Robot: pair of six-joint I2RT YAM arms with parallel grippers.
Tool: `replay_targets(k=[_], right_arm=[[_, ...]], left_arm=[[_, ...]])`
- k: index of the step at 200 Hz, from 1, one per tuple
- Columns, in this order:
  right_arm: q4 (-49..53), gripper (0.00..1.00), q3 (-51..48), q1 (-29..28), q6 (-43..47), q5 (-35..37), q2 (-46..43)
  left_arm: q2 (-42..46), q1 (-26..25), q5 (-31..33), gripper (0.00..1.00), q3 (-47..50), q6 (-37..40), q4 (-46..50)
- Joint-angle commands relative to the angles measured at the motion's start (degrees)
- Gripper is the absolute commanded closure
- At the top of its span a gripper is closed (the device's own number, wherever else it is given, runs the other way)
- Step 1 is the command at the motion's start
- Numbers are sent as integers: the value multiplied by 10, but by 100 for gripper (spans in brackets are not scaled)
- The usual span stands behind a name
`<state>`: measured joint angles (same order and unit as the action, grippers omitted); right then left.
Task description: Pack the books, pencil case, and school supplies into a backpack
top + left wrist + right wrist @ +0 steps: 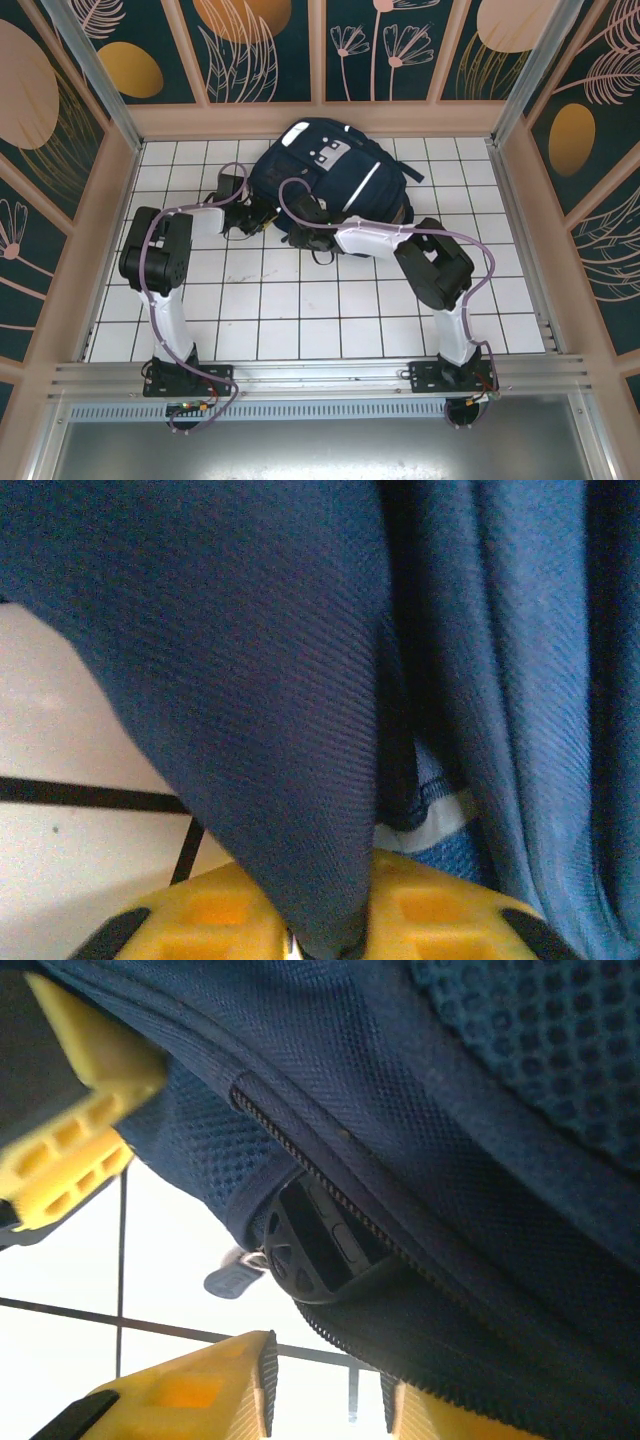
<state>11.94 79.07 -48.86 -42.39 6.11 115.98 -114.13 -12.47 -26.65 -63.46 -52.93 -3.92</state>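
Your left tool [326, 932] pinches a fold of the backpack [280, 680], likely holding its mouth up; your right tool [328, 1375] sits narrow by the zipper [300, 1160], grip impossible to tell.

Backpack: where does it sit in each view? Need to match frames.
Top external: backpack at far centre of the tiled table.
Left wrist: backpack fabric across top and right, a fold dropping to bottom centre.
Right wrist: backpack zippered edge from top left to bottom right.
Shared landmark: the tiled table's white tiles with dark grout lines.
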Motion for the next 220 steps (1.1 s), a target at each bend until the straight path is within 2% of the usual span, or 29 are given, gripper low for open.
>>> replay_targets(k=[1,62,111,146,168,220], right_arm=[[20,66,44,-7,-48,6,27],[101,62,153,-16,-133,47,109],[135,57,223,-18,-169,61,158],[200,54,273,-18,-177,83,201],[224,56,260,-24,-170,110,194],[218,69,174,-37,-149,159,136]], left_arm=[[-22,1,5,88,-10,-4,-8],[-17,1,-5,92,11,-32,-36],[-15,-2,-11,92,17,-42,-45],[-10,-3,-9,93,19,-42,-45],[-9,-3,-7,92,18,-40,-42],[-14,-3,-7,93,14,-40,-39]])
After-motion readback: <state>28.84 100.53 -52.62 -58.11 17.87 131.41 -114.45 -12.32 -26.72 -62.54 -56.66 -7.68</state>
